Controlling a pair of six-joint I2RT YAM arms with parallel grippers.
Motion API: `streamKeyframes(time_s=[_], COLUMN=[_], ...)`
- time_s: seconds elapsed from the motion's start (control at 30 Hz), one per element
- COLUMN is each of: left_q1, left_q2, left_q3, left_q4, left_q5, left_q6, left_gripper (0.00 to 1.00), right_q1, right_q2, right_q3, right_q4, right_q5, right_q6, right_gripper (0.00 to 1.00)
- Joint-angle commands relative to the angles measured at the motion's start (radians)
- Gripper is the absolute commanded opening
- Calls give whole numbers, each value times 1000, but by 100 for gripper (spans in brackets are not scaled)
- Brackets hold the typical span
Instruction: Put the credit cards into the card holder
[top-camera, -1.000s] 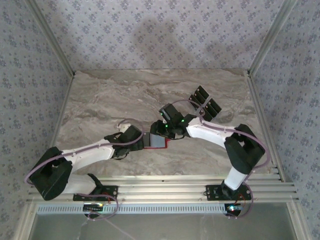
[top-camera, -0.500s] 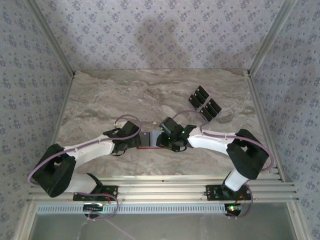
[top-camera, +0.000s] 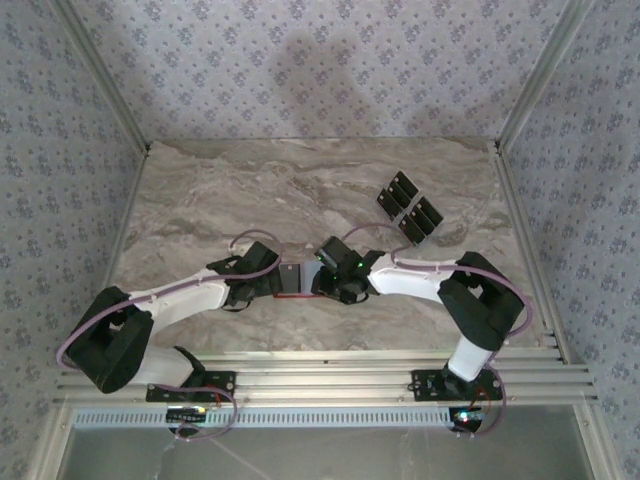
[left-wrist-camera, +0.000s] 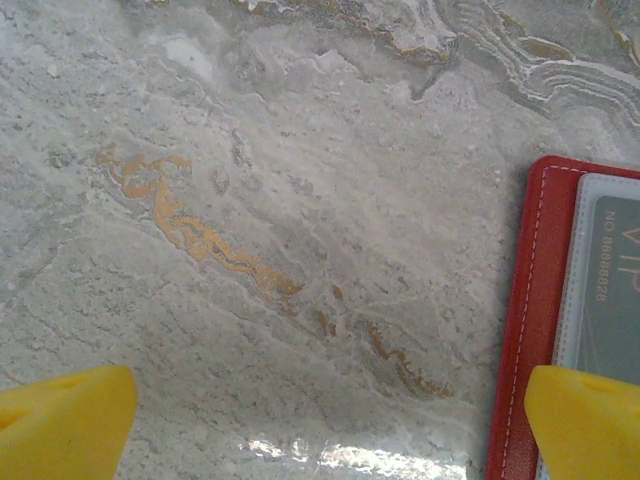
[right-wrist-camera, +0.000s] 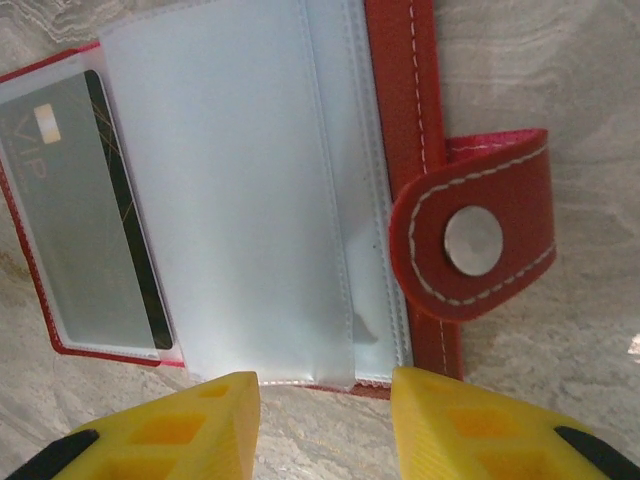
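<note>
- Loading cards: card holder (right-wrist-camera: 398, 70) lies open near the table's (top-camera: 200, 190) front edge, credit cards (top-camera: 410, 208) toward its right edge.
- Both empty: left gripper (left-wrist-camera: 330, 410) gapes, right gripper (right-wrist-camera: 325, 385) half-parted.
- Next, probably: work on the holder's clear sleeve with the right gripper.

Grey marble tabletop (top-camera: 250, 190) (orange veins); patterned walls (top-camera: 300, 60)

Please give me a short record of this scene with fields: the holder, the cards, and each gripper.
card holder: red, lying open on the marble table, snap tab undone
VIP card: one, inside the holder
credit cards: black, in a rack, far right of table
left gripper: open, one fingertip over the holder's edge
right gripper: jaws apart at a clear sleeve's lower edge
</note>
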Motion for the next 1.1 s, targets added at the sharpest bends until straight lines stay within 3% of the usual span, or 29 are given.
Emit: streamKeyframes(time_s=[0.0, 1.07], left_q1=[6, 7], left_q2=[18, 22], left_q3=[17, 15], left_q4=[3, 14], left_q5=[9, 20], left_q6=[16, 8], left_gripper=[100, 100], right_q1=[-5, -21], right_q2=[16, 50], right_q3=[32, 21], right_q4=[4, 92], right_q5=[10, -30], right_q6=[-1, 14], right_gripper=[40, 30])
